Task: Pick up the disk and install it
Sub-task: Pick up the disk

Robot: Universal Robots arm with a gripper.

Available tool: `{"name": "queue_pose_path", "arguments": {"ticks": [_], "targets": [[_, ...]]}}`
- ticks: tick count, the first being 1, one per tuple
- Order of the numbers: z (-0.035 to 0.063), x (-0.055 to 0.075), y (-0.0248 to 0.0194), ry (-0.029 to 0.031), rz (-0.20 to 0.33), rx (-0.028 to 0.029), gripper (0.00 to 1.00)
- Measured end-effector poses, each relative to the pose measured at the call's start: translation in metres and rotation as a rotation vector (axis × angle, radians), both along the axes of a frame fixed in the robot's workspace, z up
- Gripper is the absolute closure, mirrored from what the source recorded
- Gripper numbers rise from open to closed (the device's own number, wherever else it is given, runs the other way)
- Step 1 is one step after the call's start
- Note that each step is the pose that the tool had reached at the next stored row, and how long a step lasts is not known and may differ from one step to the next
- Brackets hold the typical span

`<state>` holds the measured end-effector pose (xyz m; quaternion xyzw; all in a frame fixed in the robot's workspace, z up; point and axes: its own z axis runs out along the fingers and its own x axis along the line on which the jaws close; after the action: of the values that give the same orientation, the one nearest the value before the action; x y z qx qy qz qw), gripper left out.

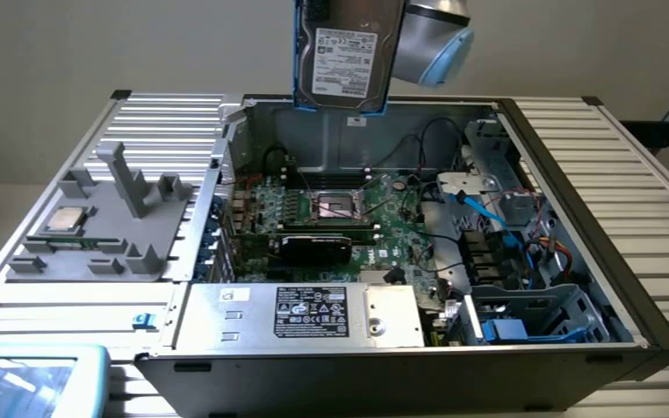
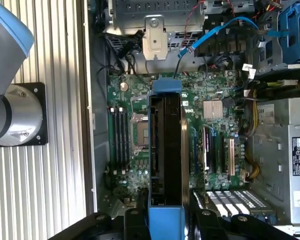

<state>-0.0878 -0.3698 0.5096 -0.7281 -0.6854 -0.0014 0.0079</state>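
Note:
The disk (image 1: 347,57), a grey hard drive with a white label in a blue carrier, hangs upright high above the open computer case (image 1: 567,174), over its back wall. In the wrist view the disk (image 2: 165,150) shows edge-on, its blue carrier tabs at both ends, with the motherboard far beneath it. My gripper (image 2: 167,219) is shut on the disk, with a black finger (image 2: 134,220) on either flat side. The arm's grey and blue joint (image 1: 434,43) sits just to the exterior view's right of the drive.
Inside the case lie the motherboard (image 1: 334,218), cables, a silver power supply (image 1: 300,313) and a drive cage (image 1: 532,318) at the near right corner. A grey fixture with a processor chip (image 1: 65,219) sits at the left. The arm's base (image 2: 15,115) stands beside the case.

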Motion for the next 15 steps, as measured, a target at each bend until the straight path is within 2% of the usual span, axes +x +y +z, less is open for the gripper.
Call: {"name": "queue_pose_path", "arguments": {"ticks": [10,15], "targets": [[0.0049,0.023,-0.0254,0.0,0.0,-0.0001,0.63],[0.0049,0.024,-0.0262,0.0,0.0,0.0,0.63]]}}
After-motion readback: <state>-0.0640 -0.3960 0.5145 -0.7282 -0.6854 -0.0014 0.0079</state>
